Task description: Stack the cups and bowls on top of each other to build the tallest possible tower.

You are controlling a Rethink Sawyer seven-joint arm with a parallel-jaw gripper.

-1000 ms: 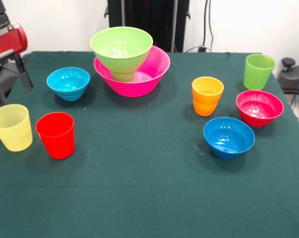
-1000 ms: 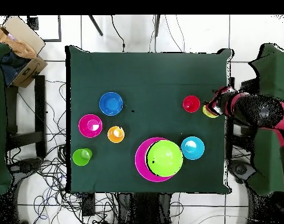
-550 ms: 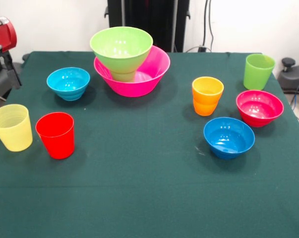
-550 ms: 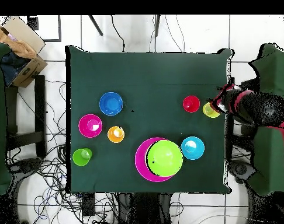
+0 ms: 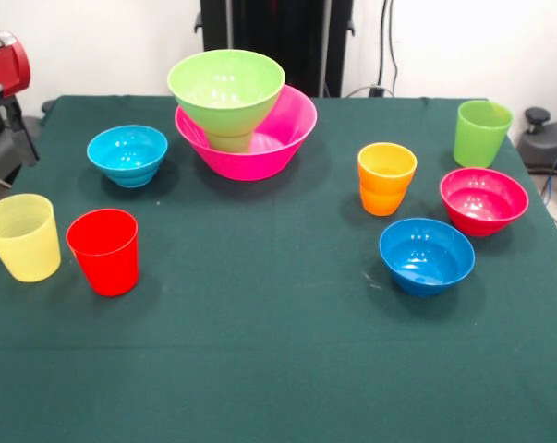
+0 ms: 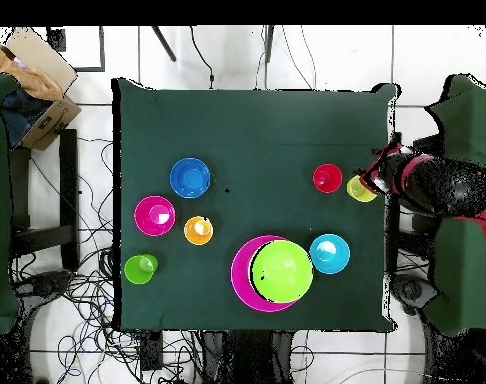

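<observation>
Your gripper (image 6: 375, 178) hangs off the desk's (image 5: 278, 351) edge, just beside the pale yellow cup (image 5: 21, 237); the red cup (image 5: 103, 251) lies beyond; jaw state unreadable.

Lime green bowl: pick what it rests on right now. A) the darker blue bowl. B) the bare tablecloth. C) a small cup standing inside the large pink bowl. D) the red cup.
C: in the front view the lime green bowl sits raised on a small green cup that stands inside the large pink bowl, while the red cup stands apart on the table.
</observation>
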